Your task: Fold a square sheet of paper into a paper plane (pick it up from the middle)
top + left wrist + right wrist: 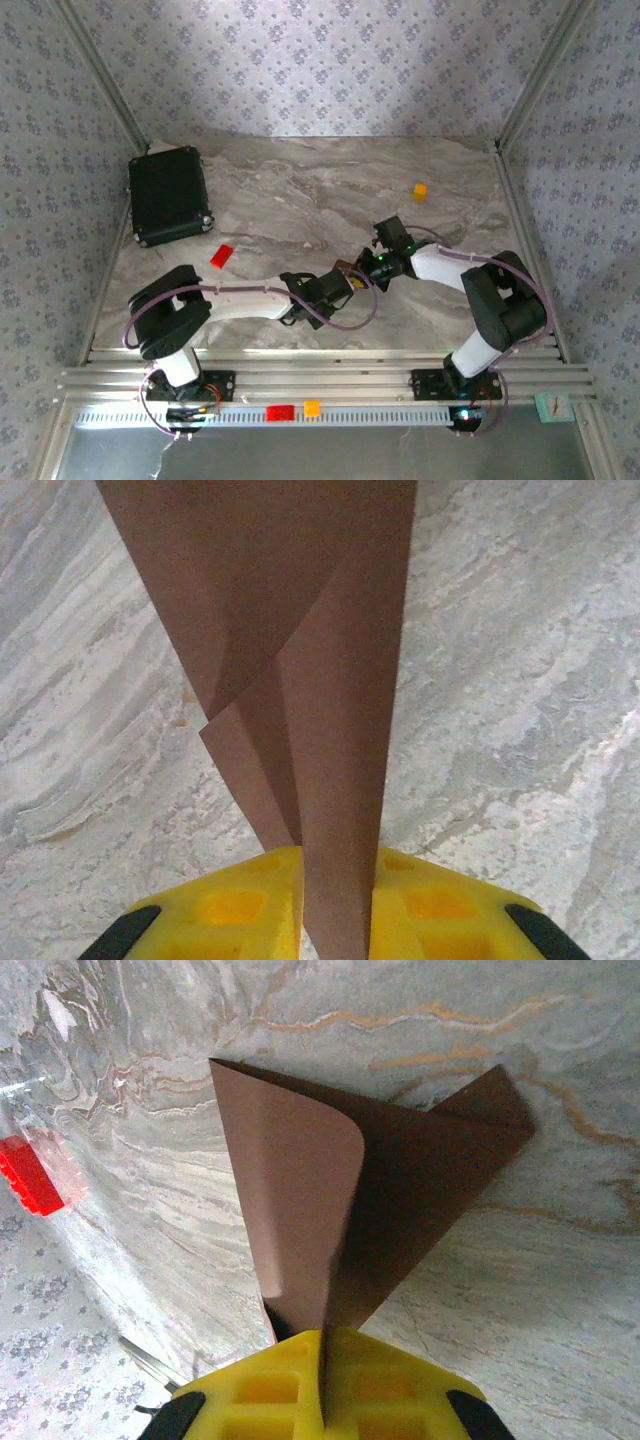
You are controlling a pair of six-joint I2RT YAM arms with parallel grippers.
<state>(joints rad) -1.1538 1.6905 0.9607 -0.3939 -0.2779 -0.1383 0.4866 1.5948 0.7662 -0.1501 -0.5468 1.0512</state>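
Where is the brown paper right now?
In the top view, the brown paper is near the front middle of the table, pinched between the left gripper and the right gripper, right of the red block.

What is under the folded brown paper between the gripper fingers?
Bare marble table can be seen past the edges of the brown paper in both wrist views. The patch of table directly beneath is covered by the paper, so anything lying there cannot be seen.
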